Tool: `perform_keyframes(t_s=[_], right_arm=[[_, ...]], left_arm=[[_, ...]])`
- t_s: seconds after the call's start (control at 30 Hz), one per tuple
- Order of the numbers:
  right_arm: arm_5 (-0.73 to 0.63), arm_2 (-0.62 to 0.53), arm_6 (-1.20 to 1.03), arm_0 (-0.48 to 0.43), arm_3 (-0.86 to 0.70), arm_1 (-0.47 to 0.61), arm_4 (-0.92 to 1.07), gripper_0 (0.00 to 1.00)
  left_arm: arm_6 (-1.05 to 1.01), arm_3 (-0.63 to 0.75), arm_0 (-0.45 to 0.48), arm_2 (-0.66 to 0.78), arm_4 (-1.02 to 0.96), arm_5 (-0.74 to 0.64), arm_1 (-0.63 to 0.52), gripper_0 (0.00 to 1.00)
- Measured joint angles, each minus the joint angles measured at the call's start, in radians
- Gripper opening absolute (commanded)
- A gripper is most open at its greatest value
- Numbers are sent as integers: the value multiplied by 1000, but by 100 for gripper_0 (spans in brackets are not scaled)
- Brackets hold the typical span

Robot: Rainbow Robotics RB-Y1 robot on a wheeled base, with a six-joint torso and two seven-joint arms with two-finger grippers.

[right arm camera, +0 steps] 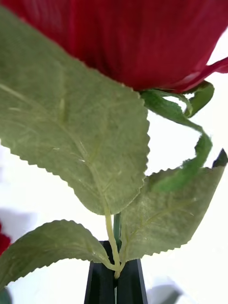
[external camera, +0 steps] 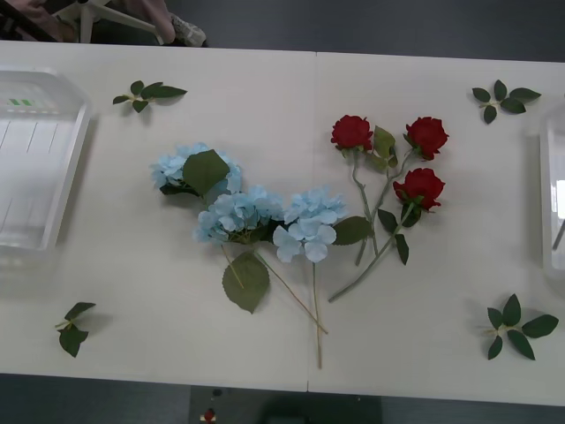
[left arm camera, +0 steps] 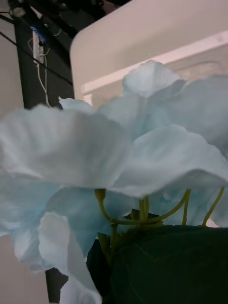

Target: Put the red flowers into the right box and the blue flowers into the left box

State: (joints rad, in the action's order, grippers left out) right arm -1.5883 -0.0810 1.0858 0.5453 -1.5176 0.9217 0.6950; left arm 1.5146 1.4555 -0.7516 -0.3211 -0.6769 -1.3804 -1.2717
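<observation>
Each arm appears to be carrying one flower toward its box, so the step in hand looks like a paired transport. In the right wrist view the right gripper (right arm camera: 115,280) has its black fingers pressed together on the thin green stem of a red rose (right arm camera: 137,42), whose bloom and serrated leaves hang close before the lens. In the left wrist view a pale blue flower cluster (left arm camera: 114,156) sits right at the camera with a dark leaf below it; the left gripper's fingers are hidden behind petals and leaf, so whether they pinch the stem cannot be told. On the table (external camera: 265,106), three red flowers (external camera: 388,159) lie right of centre and three blue flowers (external camera: 238,208) lie left of centre, their stems crossing toward the near edge. The left box (external camera: 66,168) stands at the far left and the right box (external camera: 549,203) at the right edge, both well apart from the flowers. Loose leaf sprigs (external camera: 148,93) lie near the corners. The next move calls for bringing each held bloom over its box before letting go. A small green mark on the left box cannot be read; no other writing shows.
</observation>
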Motion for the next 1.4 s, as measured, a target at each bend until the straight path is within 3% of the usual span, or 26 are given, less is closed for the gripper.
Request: perform_keyframes(t_s=[0.23,0.37,0.47,0.6,0.67,1.0,1.07,1.13,1.2,1.23,1.4], right_arm=[[8,-261,399,103,297,19,-70,0],[104,-301,474,156,463,20,-124,0],[186,-273,527,158,544,20,-125,0],[280,-233,611,158,653,20,-125,0],[325,-222,617,158,703,20,-125,0],[513,-180,617,153,869,-5,-155,2],[532,-183,617,144,869,-19,-157,14],[530,-185,617,136,869,-29,-157,71],[523,-185,617,130,869,-36,-157,94],[524,-185,617,129,869,-38,-157,100],[469,-185,617,129,844,-39,-152,100]], left_arm=[[124,-231,0,-5,8,200,35,3],[124,-256,0,-67,24,257,42,5],[124,-256,0,-105,24,260,42,25],[124,-256,0,-109,24,260,42,63],[124,-256,0,-109,24,260,42,74],[124,-256,0,-109,24,264,42,95],[124,-255,0,-109,23,264,42,99],[124,-254,0,-109,15,264,42,100],[124,-248,0,-109,-27,264,42,100],[124,-243,0,-108,-52,264,42,100],[124,-173,1,-45,-184,139,42,100]])
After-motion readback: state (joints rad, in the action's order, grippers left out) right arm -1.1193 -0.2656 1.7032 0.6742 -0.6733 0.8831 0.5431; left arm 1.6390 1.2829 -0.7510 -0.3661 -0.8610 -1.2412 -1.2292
